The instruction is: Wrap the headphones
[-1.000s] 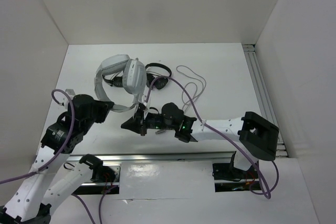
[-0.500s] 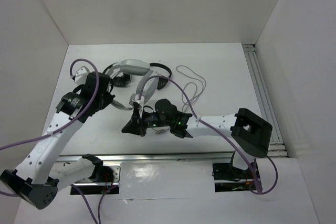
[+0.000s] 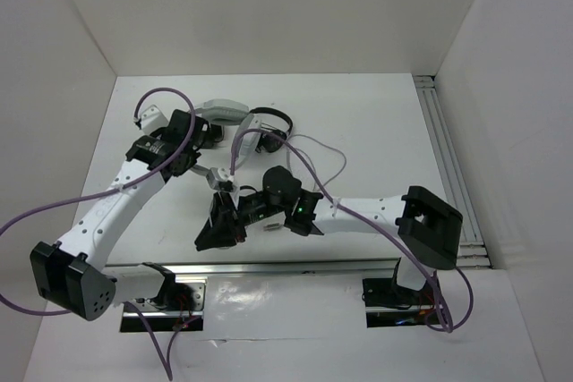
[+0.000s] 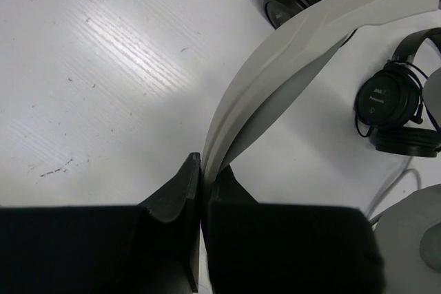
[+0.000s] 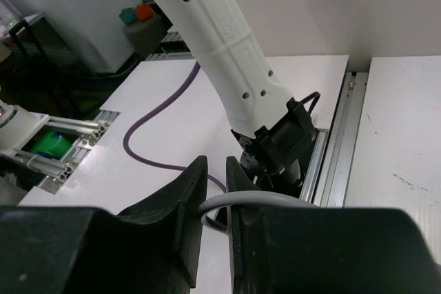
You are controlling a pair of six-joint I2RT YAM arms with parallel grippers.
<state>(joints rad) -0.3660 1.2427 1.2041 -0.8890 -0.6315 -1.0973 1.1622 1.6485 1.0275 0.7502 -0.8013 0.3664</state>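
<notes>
Headphones (image 4: 296, 39) in left claw (image 4: 202, 197) over scuffed white table (image 4: 103, 67)

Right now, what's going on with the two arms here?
The left gripper is clamped on the wide band of the grey-white headphones, which sit beside smaller black headphones. The right gripper is slightly open around the thin grey cable nearer the arm bases. Part of the cable lies in a loose loop on the table, so wrapping looks unfinished.

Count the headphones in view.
3: the grey-white headphones in the left end effector, one black pair right of its band, another black pair on the band's other side.
</notes>
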